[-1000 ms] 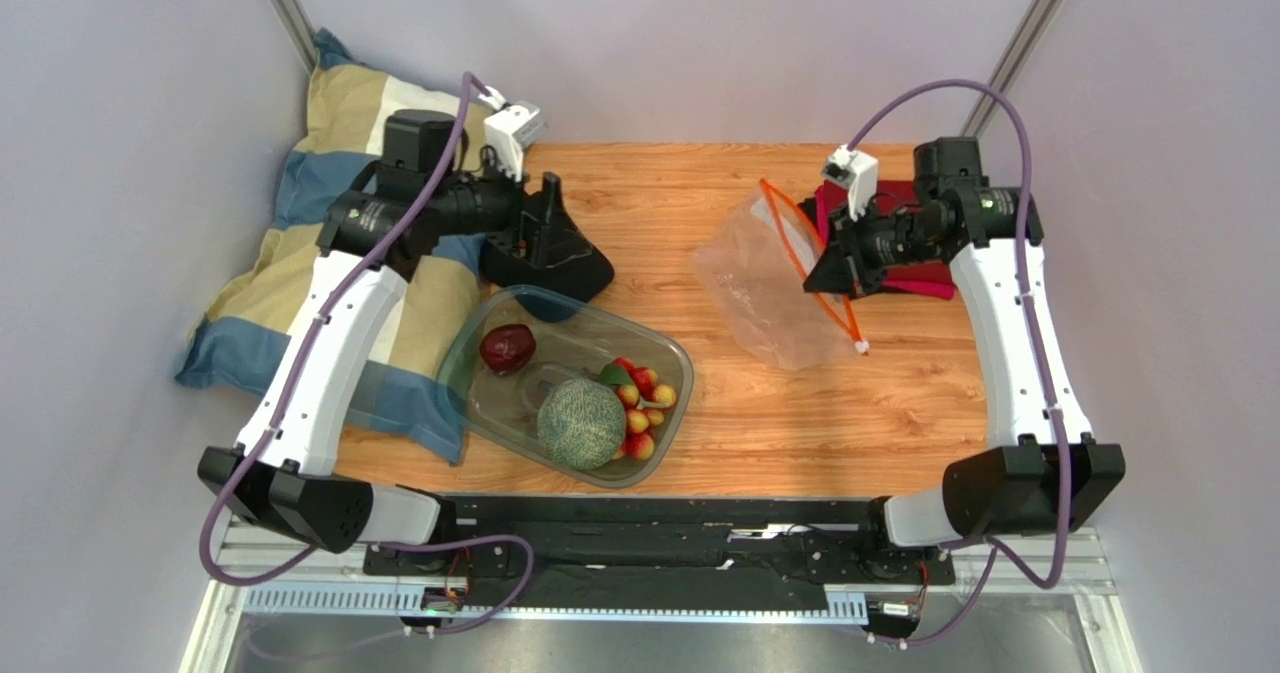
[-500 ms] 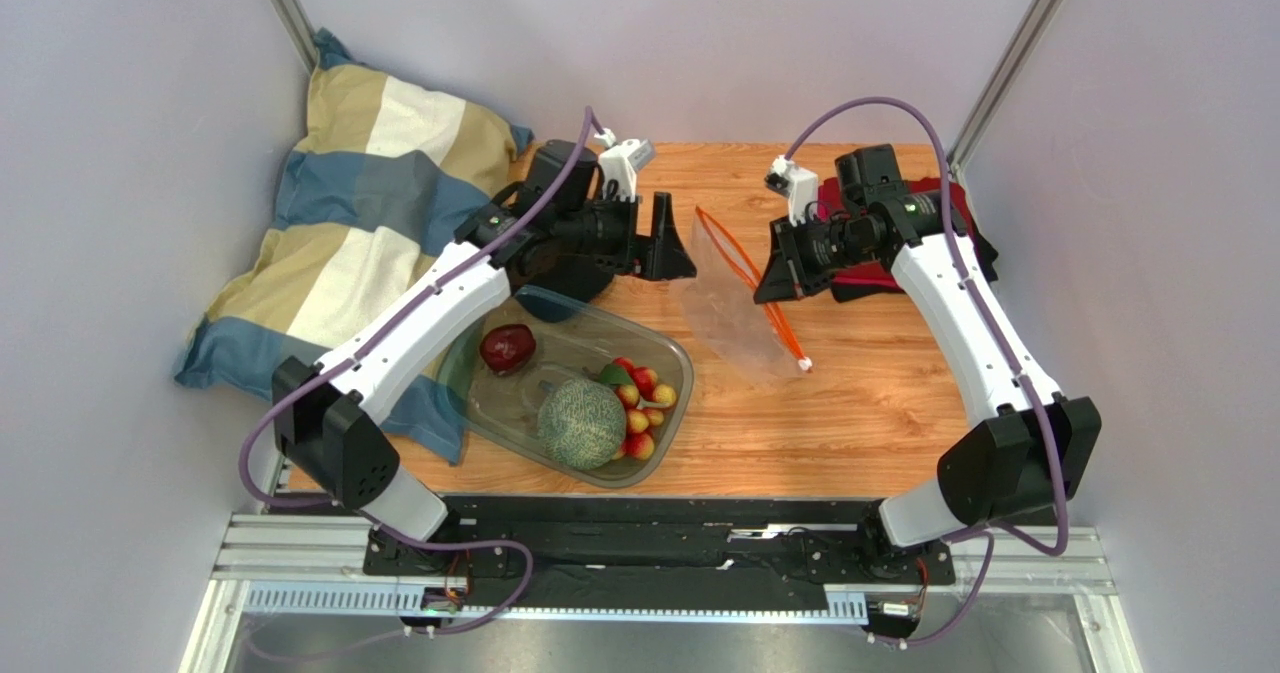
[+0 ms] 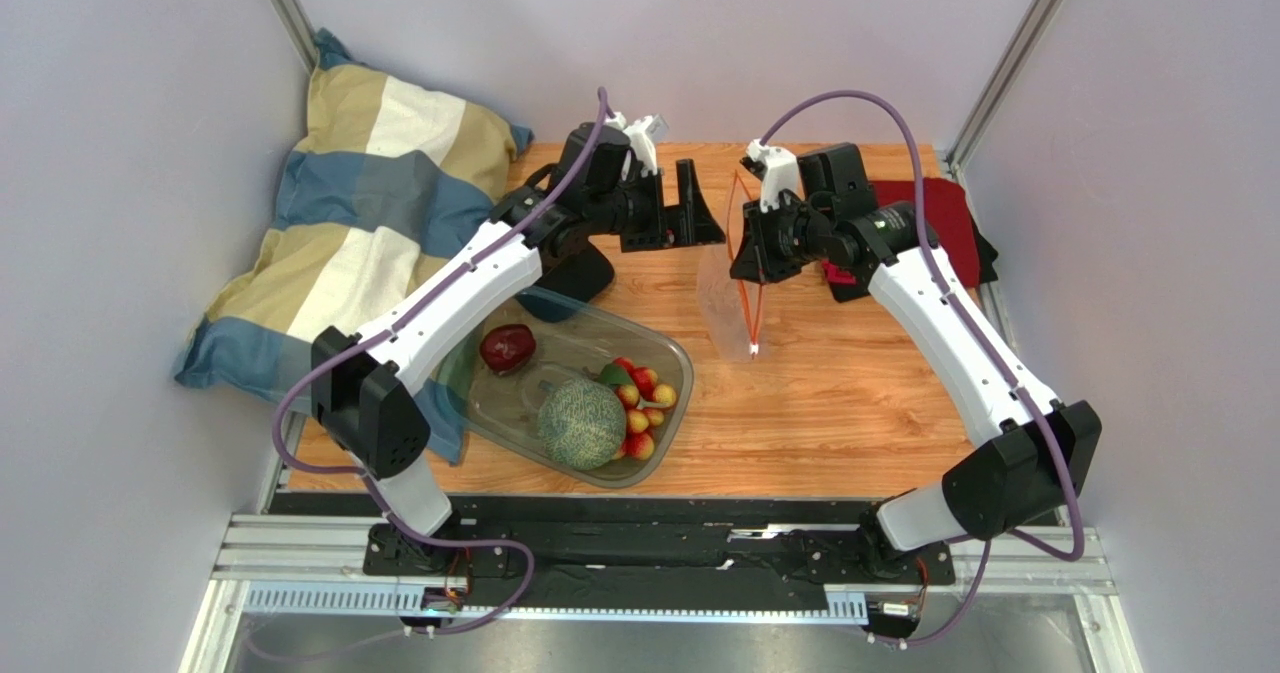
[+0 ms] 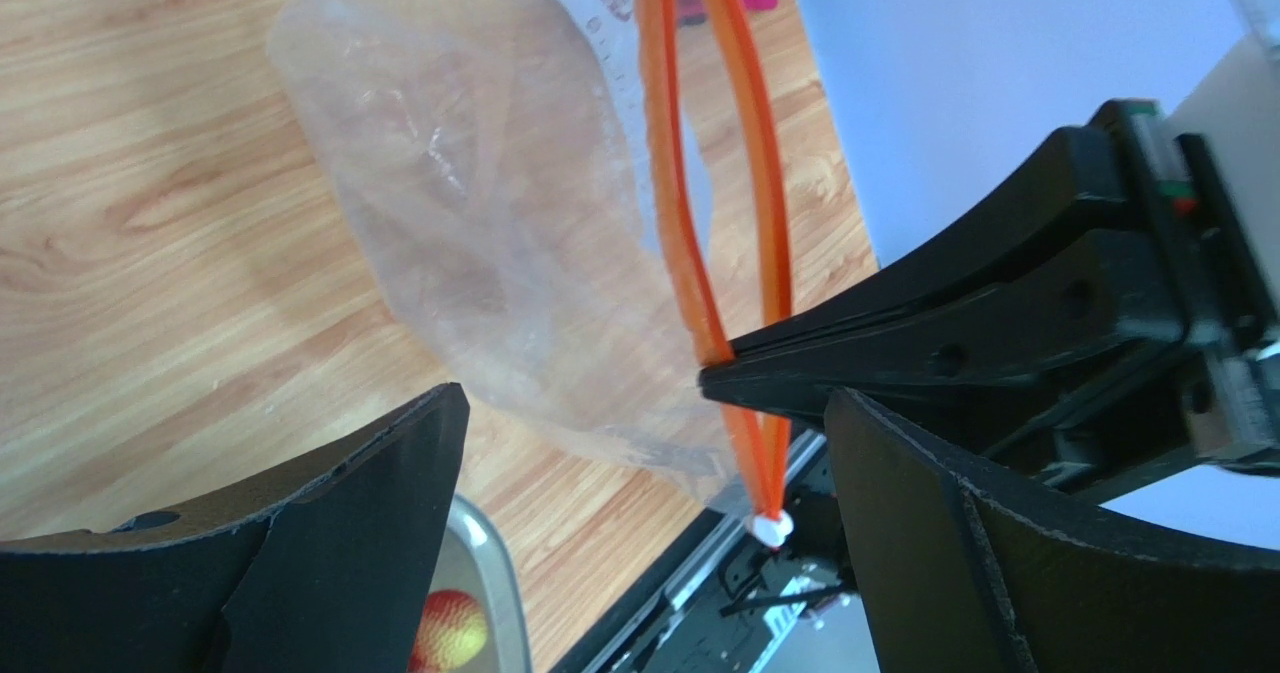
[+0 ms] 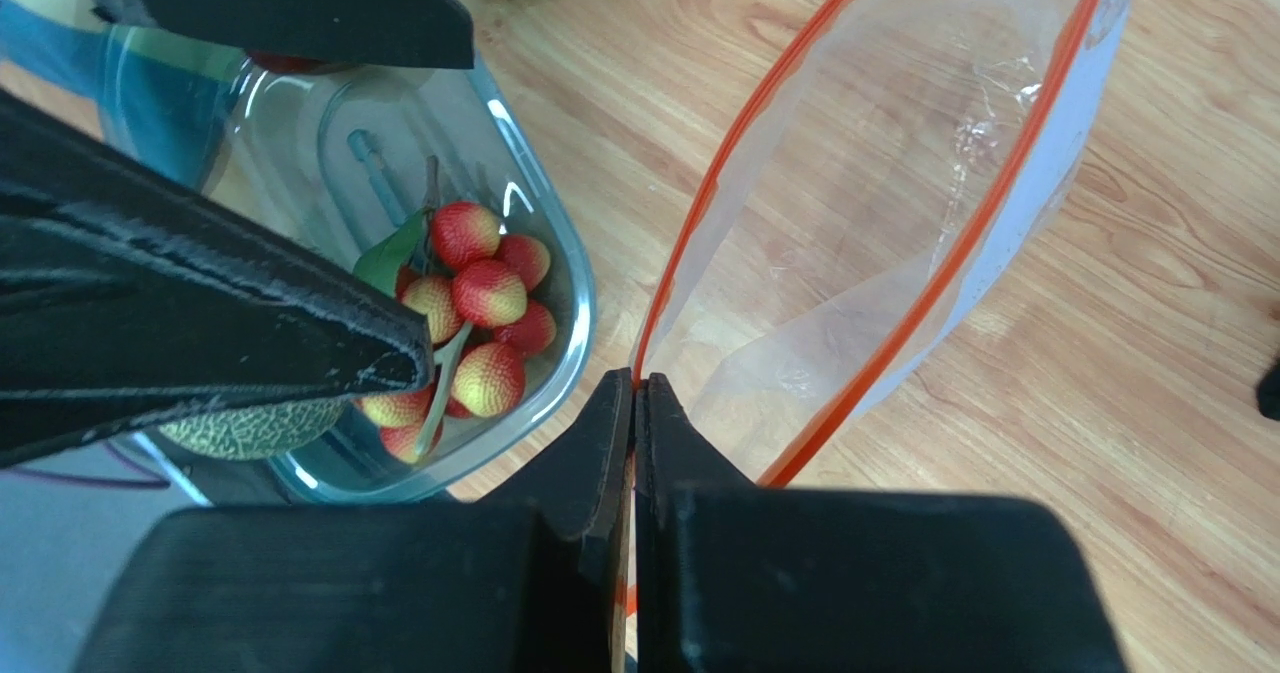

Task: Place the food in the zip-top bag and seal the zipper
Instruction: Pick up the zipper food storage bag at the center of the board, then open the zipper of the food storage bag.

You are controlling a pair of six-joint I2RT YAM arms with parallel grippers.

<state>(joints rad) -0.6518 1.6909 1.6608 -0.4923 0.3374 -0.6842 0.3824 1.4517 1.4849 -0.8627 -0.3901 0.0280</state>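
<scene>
Right tool (image 5: 633, 388) has swung left, clamped tight on the orange zipper (image 4: 669, 178), and the bag (image 5: 902, 178) now dangles above the tabletop (image 3: 842, 388). Left tool (image 4: 643, 403), wide open and empty, has closed in beside it. Melon (image 3: 580, 421) stays in the tub (image 3: 679, 358).

A lab enclosure: plain grey walls (image 3: 120, 133), aluminium mounting rail (image 3: 676, 601).

Orange-brown wood-grain table (image 3: 842, 403), enclosed on three sides by plain pale grey-lilac walls (image 3: 135, 133), with slanted metal corner posts (image 3: 283, 6) at the rear. A blue, cream and tan striped pillow (image 3: 353, 178) lies along the left side; a dark red cloth (image 3: 954, 223) lies rear right. Silver aluminium rails (image 3: 631, 598) run along the near edge. Lighting is soft and even.
</scene>
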